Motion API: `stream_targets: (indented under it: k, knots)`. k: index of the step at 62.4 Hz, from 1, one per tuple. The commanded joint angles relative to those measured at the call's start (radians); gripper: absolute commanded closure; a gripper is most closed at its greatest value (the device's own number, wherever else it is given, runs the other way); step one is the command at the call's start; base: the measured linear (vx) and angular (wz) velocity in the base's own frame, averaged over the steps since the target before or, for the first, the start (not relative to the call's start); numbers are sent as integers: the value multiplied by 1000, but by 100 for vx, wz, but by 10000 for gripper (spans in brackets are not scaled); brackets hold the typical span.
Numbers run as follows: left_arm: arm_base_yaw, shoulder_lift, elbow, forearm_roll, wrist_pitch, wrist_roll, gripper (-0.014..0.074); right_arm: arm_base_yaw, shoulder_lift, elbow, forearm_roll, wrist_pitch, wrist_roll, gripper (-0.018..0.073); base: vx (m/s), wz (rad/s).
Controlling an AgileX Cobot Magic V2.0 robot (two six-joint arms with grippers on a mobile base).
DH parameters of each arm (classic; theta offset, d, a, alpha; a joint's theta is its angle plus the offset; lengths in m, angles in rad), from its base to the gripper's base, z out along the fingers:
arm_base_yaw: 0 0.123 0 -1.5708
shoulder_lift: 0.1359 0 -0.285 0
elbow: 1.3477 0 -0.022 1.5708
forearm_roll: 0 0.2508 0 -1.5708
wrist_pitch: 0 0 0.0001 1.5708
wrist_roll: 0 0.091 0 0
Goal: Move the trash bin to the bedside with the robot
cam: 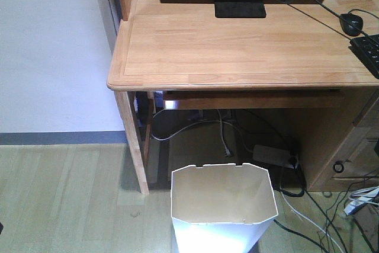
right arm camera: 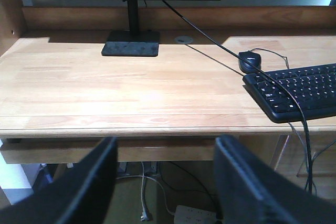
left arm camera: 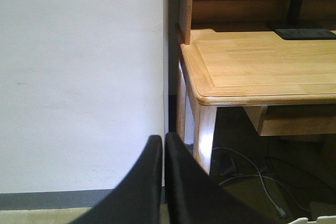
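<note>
White trash bin (cam: 224,201) by desk (cam: 237,45) (upright)

Even, moderately bright indoor light. The near wall of the trash bin (cam: 216,238) is blown out to bluish glare; deep shadow is cast under the desk (cam: 225,45). The left gripper (left arm camera: 164,145) and right gripper (right arm camera: 167,145) are rendered dark and blurred.

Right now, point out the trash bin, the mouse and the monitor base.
trash bin (cam: 222,197): front view, inner wall.
mouse (right arm camera: 250,61): right wrist view, top shell.
monitor base (right arm camera: 131,44): right wrist view, flat plate.
</note>
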State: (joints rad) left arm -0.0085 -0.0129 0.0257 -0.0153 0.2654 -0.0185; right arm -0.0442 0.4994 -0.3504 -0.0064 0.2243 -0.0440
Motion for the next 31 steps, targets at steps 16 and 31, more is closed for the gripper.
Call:
stream_targets:
  k: [16,31]
  knots:
    - [-6,-14,19,-3,-69,-4,602,-1,8,-33,17,-80,5,101,0,0]
    - [-6,-14,19,-3,-69,-4,602,-1,80,-64,38,-10,5,101,0,0]
